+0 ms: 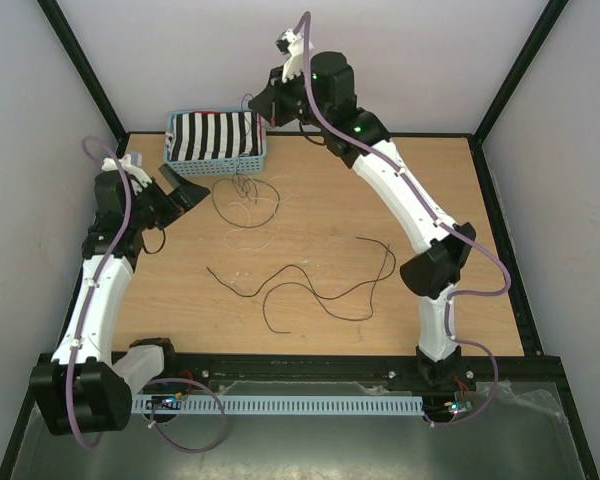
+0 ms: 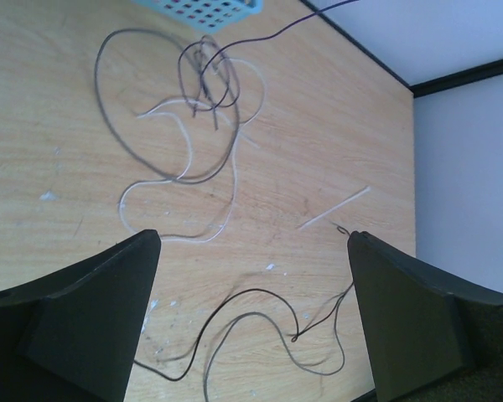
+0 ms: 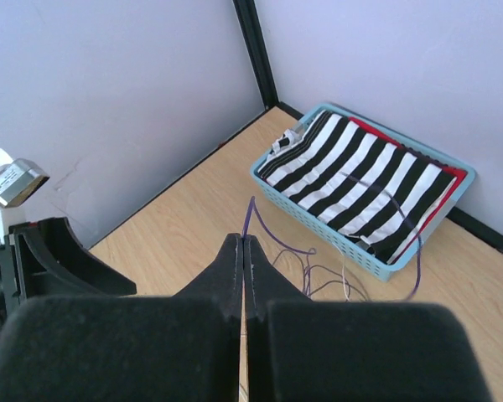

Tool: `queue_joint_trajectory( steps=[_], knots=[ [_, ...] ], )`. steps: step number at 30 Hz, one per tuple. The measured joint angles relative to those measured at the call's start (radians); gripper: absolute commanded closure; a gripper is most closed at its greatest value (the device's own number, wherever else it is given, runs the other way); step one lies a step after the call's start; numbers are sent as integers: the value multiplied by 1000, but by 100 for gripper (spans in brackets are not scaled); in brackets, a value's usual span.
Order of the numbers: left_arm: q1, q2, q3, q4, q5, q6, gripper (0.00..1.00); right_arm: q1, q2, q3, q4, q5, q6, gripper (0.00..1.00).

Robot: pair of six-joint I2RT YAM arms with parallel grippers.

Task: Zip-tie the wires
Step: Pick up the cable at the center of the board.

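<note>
The wires lie loose on the wooden table. A tangle of dark and pale loops (image 1: 245, 195) (image 2: 201, 92) sits just in front of the basket. Longer dark strands (image 1: 320, 285) (image 2: 268, 335) curl across the middle. My right gripper (image 1: 263, 105) (image 3: 245, 239) hangs raised over the basket's right end, shut on one thin purplish wire (image 3: 272, 234) that leaves its tips and drops to the tangle. My left gripper (image 1: 185, 190) (image 2: 251, 293) is open wide above the table left of the tangle, nothing between its fingers (image 2: 92, 318).
A light blue basket (image 1: 218, 163) (image 3: 318, 222) holding a black-and-white striped cloth (image 3: 360, 180) stands at the back left. A short pale straight strip (image 2: 335, 208) lies on the wood. White walls with black frame posts enclose the table.
</note>
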Motion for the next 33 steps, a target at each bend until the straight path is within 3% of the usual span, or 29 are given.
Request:
queue_joint_trajectory(
  steps=[14,23,33],
  knots=[
    [-46,53,129,232,180,25,3,-4,-181,-96,-6,-21,-54,100],
    [-138,94,210,299,190,99,1,-9,-219,-80,-10,14,-103,100],
    [-265,145,205,338,165,190,1,-13,-401,-147,-8,10,-119,100]
  ],
)
